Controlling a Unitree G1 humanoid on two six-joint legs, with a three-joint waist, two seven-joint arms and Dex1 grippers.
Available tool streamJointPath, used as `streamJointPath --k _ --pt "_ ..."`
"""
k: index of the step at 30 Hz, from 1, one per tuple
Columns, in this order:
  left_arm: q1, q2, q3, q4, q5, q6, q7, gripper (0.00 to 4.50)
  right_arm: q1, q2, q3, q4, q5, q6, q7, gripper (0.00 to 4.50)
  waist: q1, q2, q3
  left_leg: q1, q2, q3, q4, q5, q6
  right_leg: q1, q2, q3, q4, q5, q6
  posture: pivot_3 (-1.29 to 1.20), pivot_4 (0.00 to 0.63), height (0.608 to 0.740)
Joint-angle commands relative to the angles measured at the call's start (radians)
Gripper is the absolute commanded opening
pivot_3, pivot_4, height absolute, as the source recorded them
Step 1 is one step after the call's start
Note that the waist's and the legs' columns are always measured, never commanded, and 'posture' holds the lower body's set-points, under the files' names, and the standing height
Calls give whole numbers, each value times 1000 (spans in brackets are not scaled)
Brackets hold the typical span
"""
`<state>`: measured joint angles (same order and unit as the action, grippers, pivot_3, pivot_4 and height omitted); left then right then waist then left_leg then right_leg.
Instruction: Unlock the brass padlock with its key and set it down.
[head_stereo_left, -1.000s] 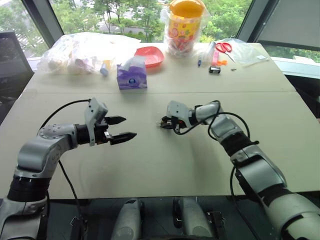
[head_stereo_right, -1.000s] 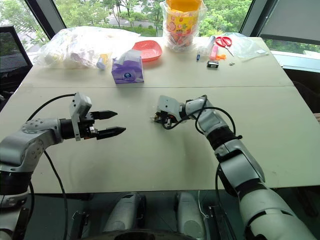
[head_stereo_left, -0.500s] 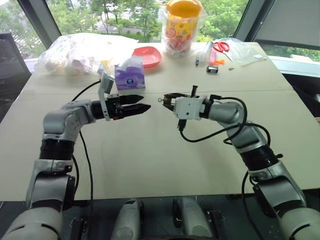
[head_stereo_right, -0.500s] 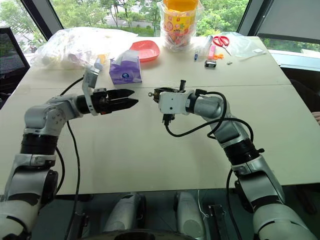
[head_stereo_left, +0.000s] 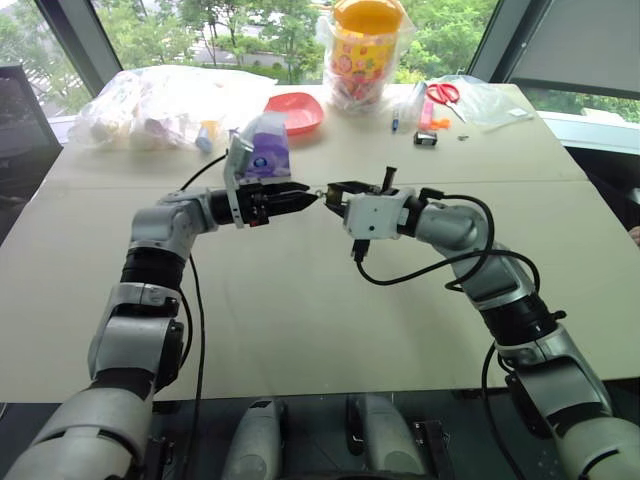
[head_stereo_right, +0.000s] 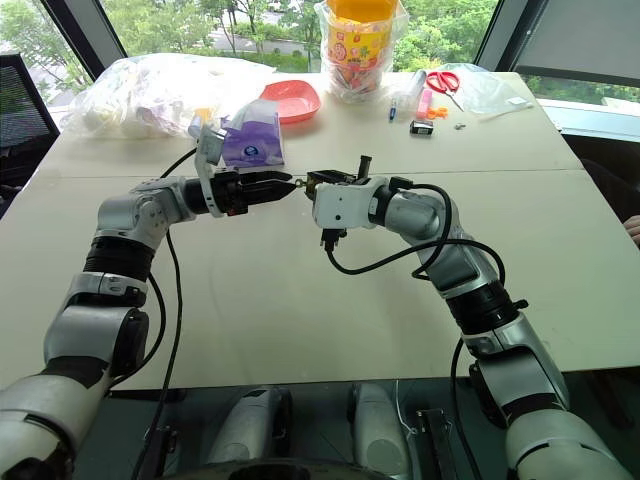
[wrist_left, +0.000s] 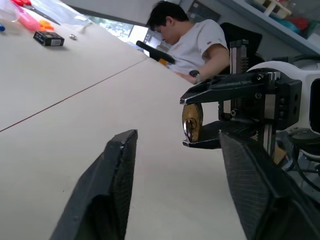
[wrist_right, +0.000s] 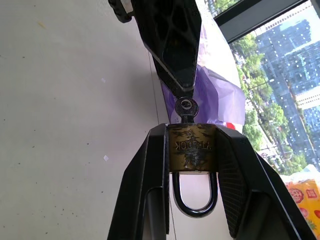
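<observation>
Right now I have both arms raised over the middle of the tabletop (head_stereo_left: 300, 330), tips meeting. My right gripper (wrist_right: 192, 150) has its jaws clamped on the brass padlock (wrist_right: 190, 148), body pinched between the two black fingers, shackle pointing back toward the wrist. Embossed lettering runs across the brass body, but I cannot make it out for certain. The key (wrist_right: 185, 107) sits in the keyhole, its round head sticking out toward my left gripper (head_stereo_left: 303, 198). From the right wrist view a left fingertip (wrist_right: 172, 45) comes right down to the key's head; from the left wrist view the jaws stand about half open with the padlock ahead of them, so they do not yet grip the key.

Nothing lies on the tabletop under the grippers. Along the far edge sit a purple tissue pack (head_stereo_left: 264, 148), a red bowl (head_stereo_left: 297, 111), a heap of clear plastic bags (head_stereo_left: 160, 105), a patterned jar with an orange lid (head_stereo_left: 372, 50), red-handled scissors (head_stereo_left: 442, 95) and a small black clip (head_stereo_left: 428, 139). A person in a white shirt (wrist_left: 197, 42) sits beyond the tabletop
</observation>
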<state>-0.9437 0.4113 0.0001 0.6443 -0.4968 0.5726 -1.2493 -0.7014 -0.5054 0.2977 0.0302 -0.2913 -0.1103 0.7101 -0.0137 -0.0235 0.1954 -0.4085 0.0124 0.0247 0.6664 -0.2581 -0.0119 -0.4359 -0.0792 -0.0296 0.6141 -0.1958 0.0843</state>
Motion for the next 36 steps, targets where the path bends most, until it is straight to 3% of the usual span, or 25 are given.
streamJointPath --k 1,15,20,33,36 --pt "-35 -8 8 7 16 -28 -19 1449 -5 0 -22 -65 5 4 -8 726 0 0 0 0 0 0 0 0 0 0 0 0 0 0 0 0 150 740" --pt "-56 -32 25 32 29 -43 -34 1449 12 16 -10 -103 12 38 0 726 0 0 0 0 0 0 0 0 0 0 0 0 0 0 0 0 150 740" --pt "-56 -34 32 32 30 -40 -41 18 15 16 -8 -106 10 41 1 726 1 0 0 0 0 0 0 0 0 0 0 0 0 0 0 0 150 740" --pt "-41 -21 33 4 27 -6 -55 18 21 10 -3 -93 5 38 3 726 0 0 0 0 0 0 0 0 0 0 0 0 0 0 0 0 150 740" --pt "-37 -13 35 -7 18 23 -75 785 20 11 -4 -90 5 37 3 726 0 0 0 0 0 0 0 0 0 0 0 0 0 0 0 0 150 740"
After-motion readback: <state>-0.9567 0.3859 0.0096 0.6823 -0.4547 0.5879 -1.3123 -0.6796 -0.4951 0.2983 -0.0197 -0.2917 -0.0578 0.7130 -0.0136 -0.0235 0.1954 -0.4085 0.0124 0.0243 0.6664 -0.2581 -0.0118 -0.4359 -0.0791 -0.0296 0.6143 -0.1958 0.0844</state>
